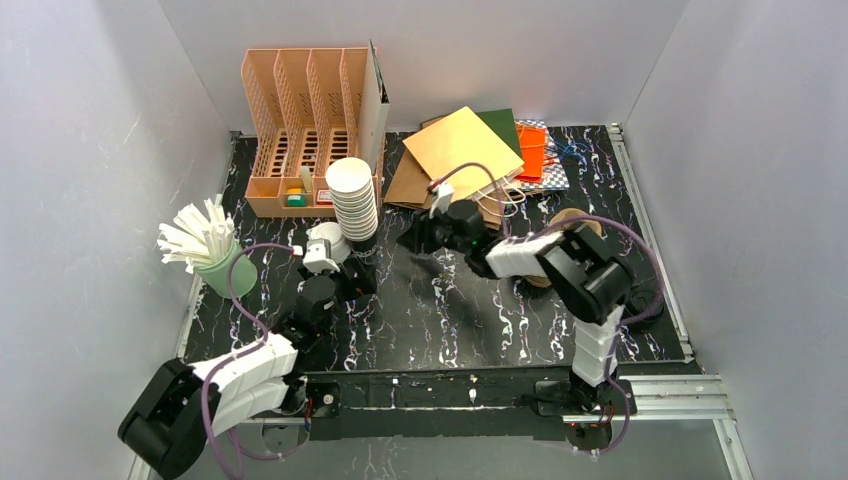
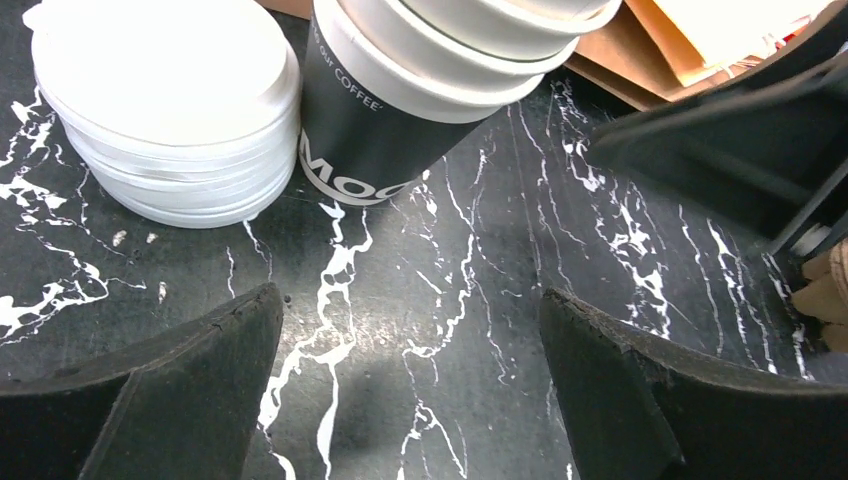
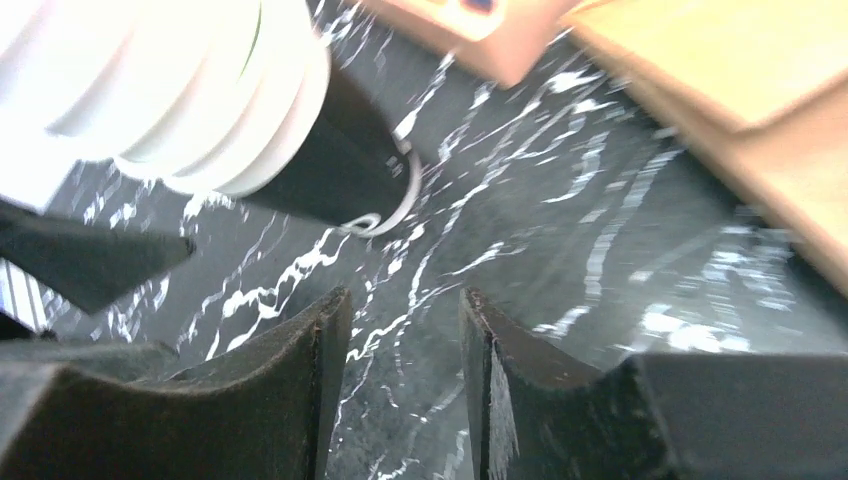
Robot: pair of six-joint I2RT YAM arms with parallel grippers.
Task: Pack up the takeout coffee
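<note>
I am holding the left gripper [image 2: 412, 320] wide and empty on the near side of the cup stack [image 2: 365, 140], probably readying a grab. The right gripper [image 3: 405, 305] is hovering part-open and empty (no capped coffee is showing).

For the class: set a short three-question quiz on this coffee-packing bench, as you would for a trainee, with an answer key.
1. True or false: the left end effector is closed on a cup from the stack of paper cups.
2. Pick one. In the left wrist view, what sits right beside the stack of paper cups? A) a pile of flat white lids B) a metal spoon C) a glass bottle
3. Fill in: in the top view, the white sticks stand in a ____ cup.

Key: 1 false, the jaws stand wide apart with only bare table between them; 2 A; 3 green.
</note>
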